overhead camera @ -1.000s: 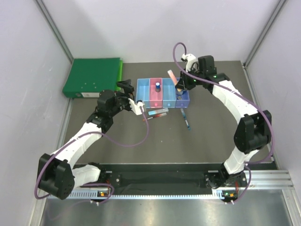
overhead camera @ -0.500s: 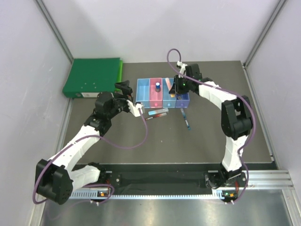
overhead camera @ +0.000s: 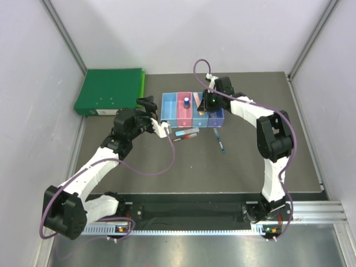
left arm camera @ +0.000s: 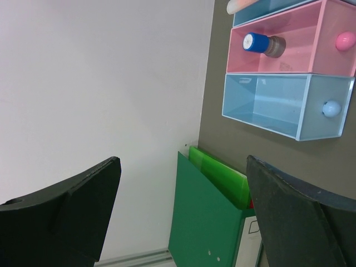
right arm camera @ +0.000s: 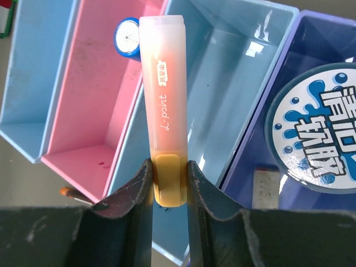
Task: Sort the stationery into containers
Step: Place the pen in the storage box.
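Dark grey tabletop [overhead camera: 167,172], pale walls around it. Orange-pink highlighter [right arm camera: 161,105] hung above the third, light-blue bin of the row of four bins [overhead camera: 165,111], its yellow end pinched by the right gripper [right arm camera: 168,169]. Blue-capped bottle [right arm camera: 127,36] lay in the row's pink bin; round blue reel [right arm camera: 317,133] in its purple bin. Red-blue pen [overhead camera: 186,133] and dark blue pen [overhead camera: 220,140] lay just in front of the row. Left gripper [left arm camera: 181,172], jaws spread wide with nothing between them, hovered left of the row, beside the green binder [overhead camera: 108,90]

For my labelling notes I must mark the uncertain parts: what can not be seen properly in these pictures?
- Top view: inside of the second blue bin, covered by the right gripper.
- Right wrist view: the round reel, cut by the right edge.
- Left wrist view: a pale object, cut by the top edge, not identifiable.
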Controlling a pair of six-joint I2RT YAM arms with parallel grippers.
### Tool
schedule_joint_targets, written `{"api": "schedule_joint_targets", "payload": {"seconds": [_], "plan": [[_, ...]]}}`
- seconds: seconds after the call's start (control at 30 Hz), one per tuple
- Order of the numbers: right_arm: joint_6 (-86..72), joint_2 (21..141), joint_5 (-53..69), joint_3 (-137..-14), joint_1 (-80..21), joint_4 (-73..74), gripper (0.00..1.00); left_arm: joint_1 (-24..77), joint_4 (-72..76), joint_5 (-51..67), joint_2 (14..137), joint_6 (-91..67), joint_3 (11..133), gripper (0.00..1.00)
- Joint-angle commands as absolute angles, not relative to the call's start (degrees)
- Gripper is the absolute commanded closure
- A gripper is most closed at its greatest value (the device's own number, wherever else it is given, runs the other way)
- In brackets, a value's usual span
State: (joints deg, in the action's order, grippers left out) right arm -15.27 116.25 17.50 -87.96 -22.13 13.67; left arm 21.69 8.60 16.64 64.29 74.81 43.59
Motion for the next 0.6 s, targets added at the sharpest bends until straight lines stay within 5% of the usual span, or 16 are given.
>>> {"api": "schedule_joint_targets", "payload": {"seconds": [0.0,0.57], "plan": [[-16.17,117.07,16.44,-90.44,-22.94,11.60,0.99,20.92,11.07,17.49,64.86,73.56,43.86,0.01],[-14.77,117.42,14.94,-91.93,-24.26,12.04,0.65,19.34,12.48,19.60,67.06,72.95,44.38,0.01]]}}
